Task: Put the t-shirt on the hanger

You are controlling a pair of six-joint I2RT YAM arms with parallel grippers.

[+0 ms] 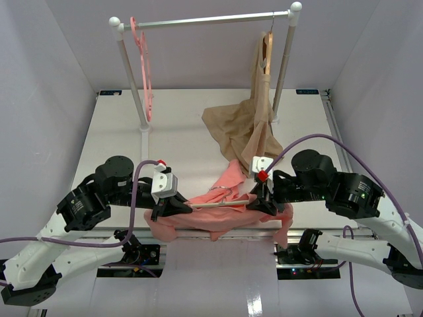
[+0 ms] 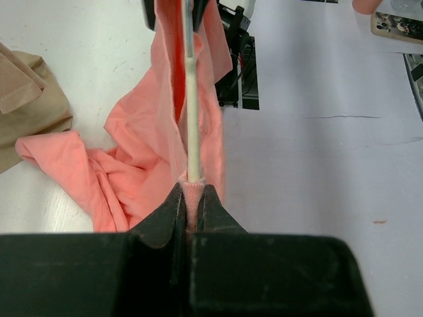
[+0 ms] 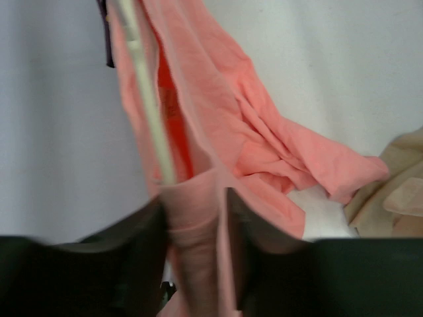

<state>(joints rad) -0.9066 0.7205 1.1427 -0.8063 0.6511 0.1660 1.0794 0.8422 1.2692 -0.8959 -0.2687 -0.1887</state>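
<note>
Both tips of the hanger [image 1: 218,205] seem sleeved in the t-shirt [image 1: 218,228] at the near edge of the table [image 1: 172,132], the left gripper [image 1: 182,208] clamped on one clothed tip, the right gripper [image 1: 255,201] straddling the other, grip uncertain; smoothing and hanging appear left.

T-shirt [image 1: 198,228] at the table's [image 1: 172,132] near edge, between left gripper [image 1: 187,209] and right gripper [image 1: 256,203], hanger [image 1: 218,205] running across it from one to the other. Behind, a rack [image 1: 198,21]; a garment [image 1: 244,125] hangs from its right end onto the table
</note>
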